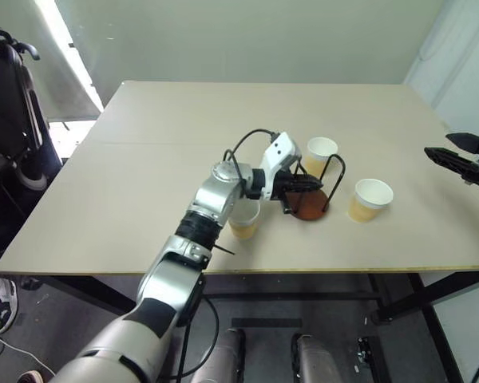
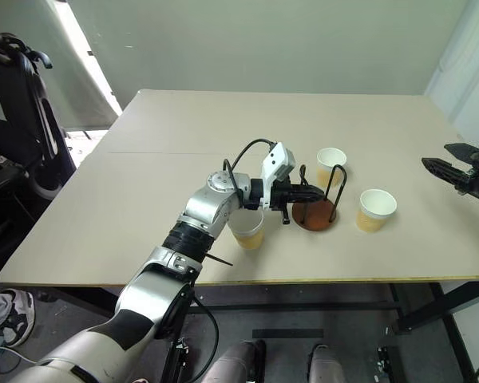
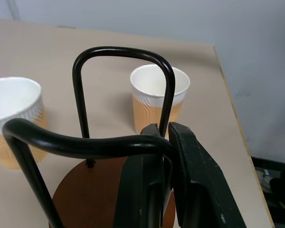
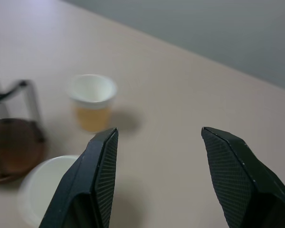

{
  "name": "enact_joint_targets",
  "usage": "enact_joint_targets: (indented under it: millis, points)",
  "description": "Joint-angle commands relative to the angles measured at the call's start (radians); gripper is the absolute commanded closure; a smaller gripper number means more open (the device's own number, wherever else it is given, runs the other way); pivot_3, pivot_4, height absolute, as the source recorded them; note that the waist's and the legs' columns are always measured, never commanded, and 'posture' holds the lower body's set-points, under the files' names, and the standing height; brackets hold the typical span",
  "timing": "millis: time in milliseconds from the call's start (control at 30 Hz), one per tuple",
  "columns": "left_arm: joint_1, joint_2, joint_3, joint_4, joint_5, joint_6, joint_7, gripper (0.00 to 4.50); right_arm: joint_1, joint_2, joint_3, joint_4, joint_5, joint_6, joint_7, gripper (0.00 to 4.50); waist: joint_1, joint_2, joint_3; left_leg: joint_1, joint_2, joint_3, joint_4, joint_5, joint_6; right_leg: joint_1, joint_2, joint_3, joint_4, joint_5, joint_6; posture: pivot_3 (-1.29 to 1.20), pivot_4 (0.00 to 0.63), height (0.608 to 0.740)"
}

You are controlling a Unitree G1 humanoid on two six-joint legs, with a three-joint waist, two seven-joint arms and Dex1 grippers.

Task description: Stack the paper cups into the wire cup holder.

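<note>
The wire cup holder, a reddish-brown disc with black wire loops, stands upright on the table. My left gripper is shut on one of its wire loops, black fingers pinching the wire. Three paper cups stand upright around it: one just behind the holder, one to its right, and one under my left forearm. My right gripper hovers open and empty above the table's right edge, well clear of the right-hand cup.
The tan table has wide bare room at the back and left. A black chair stands off the table's left side. The table's front edge runs just below the cups.
</note>
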Motion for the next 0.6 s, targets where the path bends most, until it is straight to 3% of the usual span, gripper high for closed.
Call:
enact_joint_targets:
  millis: [33, 233, 600]
  points:
    - [-0.006, -0.002, -0.001, -0.064, -0.025, 0.010, -0.021, 4.47, 0.017, -0.063, -0.041, -0.084, 0.076, 0.049, 0.107, 1.71, 0.000, 0.000, 0.000, 0.000, 0.000, 0.000, 0.000, 0.000, 0.000, 0.000, 0.000, 0.000, -0.001, 0.000, 0.000, 0.00, 0.150, 0.740]
    - [-0.002, -0.014, -0.007, -0.069, -0.031, 0.029, -0.046, 4.47, 0.078, -0.101, -0.019, -0.159, 0.103, 0.096, 0.183, 1.71, 0.000, 0.000, 0.000, 0.000, 0.000, 0.000, 0.000, -0.001, 0.001, 0.002, 0.000, 0.000, -0.004, 0.000, 0.000, 0.00, 0.150, 0.740]
    - [0.010, -0.033, -0.028, -0.079, -0.024, 0.031, -0.042, 4.47, 0.089, -0.097, -0.017, -0.206, 0.099, 0.112, 0.188, 1.71, 0.001, 0.000, 0.000, -0.001, 0.000, 0.000, 0.000, -0.001, 0.002, 0.003, 0.000, 0.000, -0.007, 0.000, 0.000, 0.00, 0.150, 0.740]
